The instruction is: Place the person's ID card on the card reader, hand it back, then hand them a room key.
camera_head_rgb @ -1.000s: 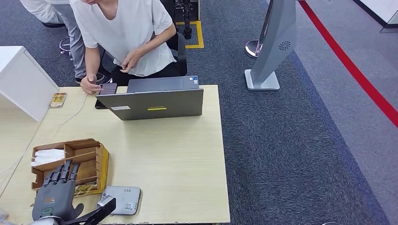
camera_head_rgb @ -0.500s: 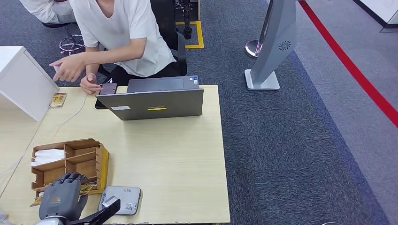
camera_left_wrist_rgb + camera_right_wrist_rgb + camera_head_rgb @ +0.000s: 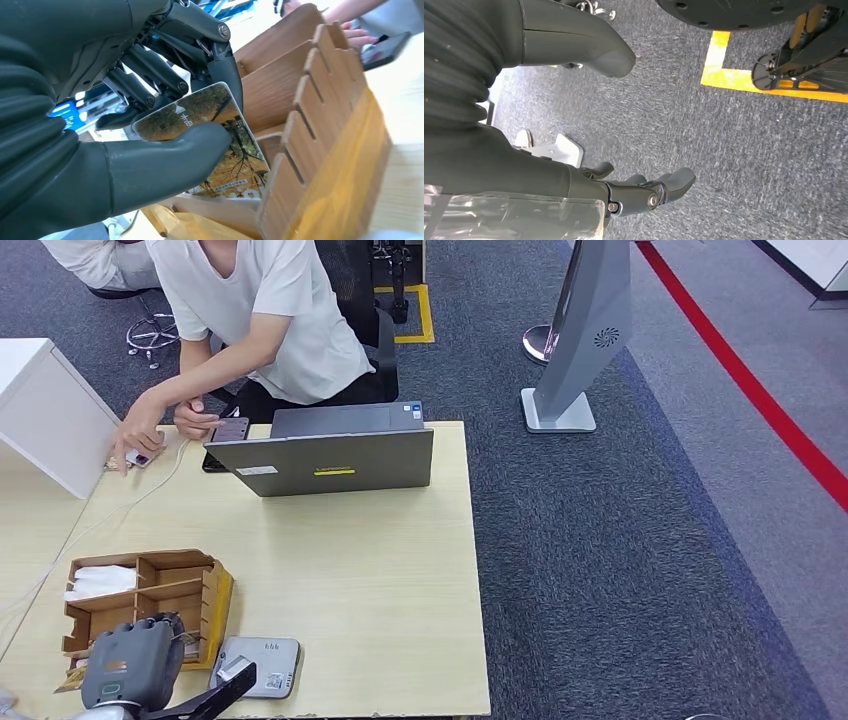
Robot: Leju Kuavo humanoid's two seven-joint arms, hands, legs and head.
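Right now the left hand (image 3: 150, 100) pinches a room key (image 3: 220, 145) card between thumb and fingers, the card standing in a slot of the wooden organizer (image 3: 190, 585) at the table's near-left corner. From that hand the person's hand (image 3: 135, 435) lies at about 12 o'clock, well apart. The right hand (image 3: 644, 192) hangs over carpet, loosely curled and holding nothing.

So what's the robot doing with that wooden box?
The robot's left hand pinches a picture card at the wooden box on the table, near the grey card reader. Its right hand hangs open over the carpet. Across the table, a person behind the laptop reaches toward the far corner.
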